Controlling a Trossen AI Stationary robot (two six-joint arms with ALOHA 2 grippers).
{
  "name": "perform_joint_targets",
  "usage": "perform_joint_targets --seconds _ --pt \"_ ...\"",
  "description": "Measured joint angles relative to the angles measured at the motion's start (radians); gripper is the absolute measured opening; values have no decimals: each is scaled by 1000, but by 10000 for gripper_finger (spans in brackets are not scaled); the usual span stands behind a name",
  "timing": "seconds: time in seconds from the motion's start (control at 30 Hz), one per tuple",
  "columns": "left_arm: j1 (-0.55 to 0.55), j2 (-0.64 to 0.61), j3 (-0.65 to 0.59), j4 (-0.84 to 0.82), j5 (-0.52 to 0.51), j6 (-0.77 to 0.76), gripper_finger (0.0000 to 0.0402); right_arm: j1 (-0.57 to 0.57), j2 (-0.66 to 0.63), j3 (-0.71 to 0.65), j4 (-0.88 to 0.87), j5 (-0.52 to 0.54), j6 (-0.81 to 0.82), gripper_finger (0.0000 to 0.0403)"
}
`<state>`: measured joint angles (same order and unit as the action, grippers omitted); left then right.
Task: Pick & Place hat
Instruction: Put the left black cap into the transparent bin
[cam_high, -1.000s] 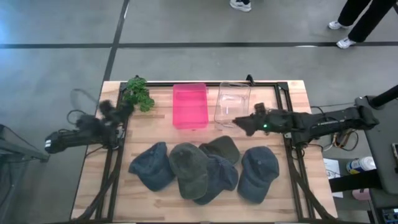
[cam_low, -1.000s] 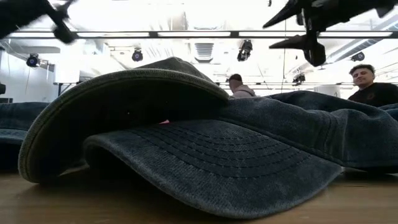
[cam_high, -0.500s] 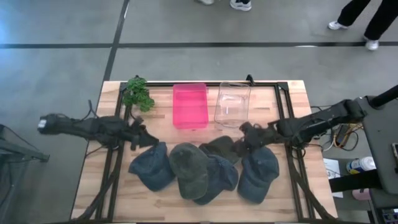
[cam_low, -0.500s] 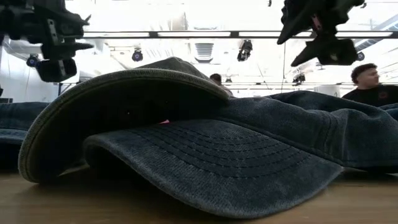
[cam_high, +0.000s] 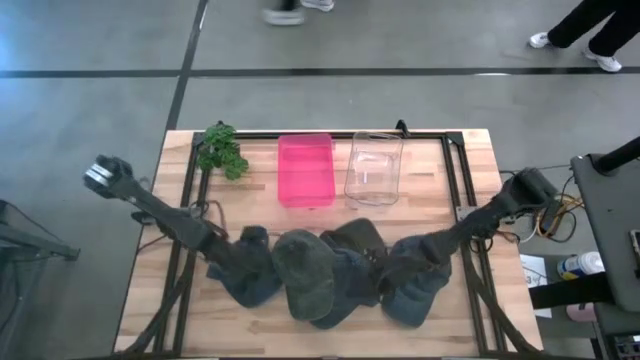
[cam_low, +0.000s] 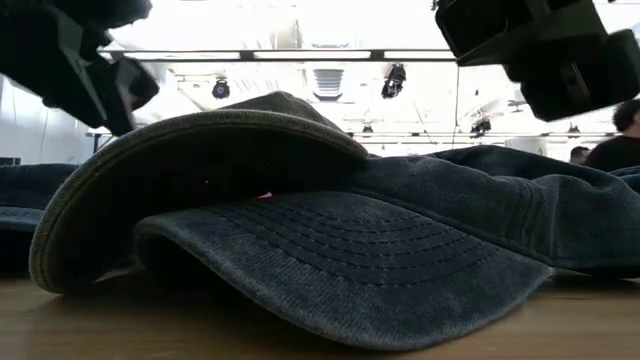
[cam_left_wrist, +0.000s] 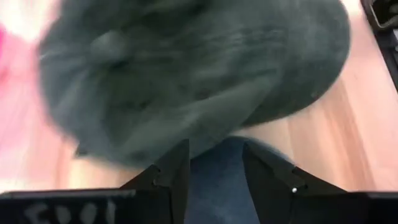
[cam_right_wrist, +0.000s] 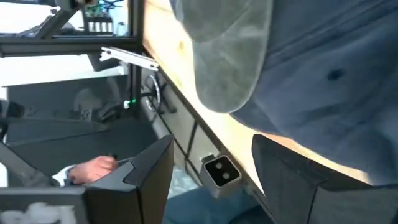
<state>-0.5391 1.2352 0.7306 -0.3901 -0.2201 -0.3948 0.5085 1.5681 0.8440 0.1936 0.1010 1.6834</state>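
Note:
Several caps lie overlapping in a row near the table's near edge: a blue one (cam_high: 247, 275) at the left, a grey-green one (cam_high: 305, 275), an olive one (cam_high: 358, 235), a blue one in the middle, and a blue one (cam_high: 420, 280) at the right. My left gripper (cam_high: 238, 252) is open over the left blue cap (cam_left_wrist: 217, 190), which shows between its fingers; the grey-green cap (cam_left_wrist: 186, 74) lies beyond. My right gripper (cam_high: 392, 272) is open over the middle blue cap (cam_right_wrist: 336, 68). In the low view both grippers sit above the caps.
A pink bin (cam_high: 305, 170) and a clear bin (cam_high: 374, 168) stand side by side at the far side of the table. A green plant (cam_high: 222, 150) sits at the far left corner. People walk on the floor beyond the table.
Both arms have swung from the far side toward the near edge and down over the caps. The left gripper came from the table's left edge by the plant to the left blue cap. The right gripper came from beside the clear bin to the middle blue cap.

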Motion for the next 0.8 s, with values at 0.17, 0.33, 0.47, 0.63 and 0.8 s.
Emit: perform_joint_targets --seconds 0.17,0.33,0.47,0.63,0.8 --pt "-32 189 123 -92 48 17 142 37 118 20 70 120 11 212" --pt "-50 313 186 -95 44 30 142 33 215 96 74 215 -47 212" --pt "-49 365 206 -64 36 27 142 26 259 175 4 243 -94 212" --pt "-49 401 201 -24 36 13 142 27 258 258 -323 297 -98 212" --pt "-46 430 198 48 15 14 142 11 251 268 -364 291 -134 212"
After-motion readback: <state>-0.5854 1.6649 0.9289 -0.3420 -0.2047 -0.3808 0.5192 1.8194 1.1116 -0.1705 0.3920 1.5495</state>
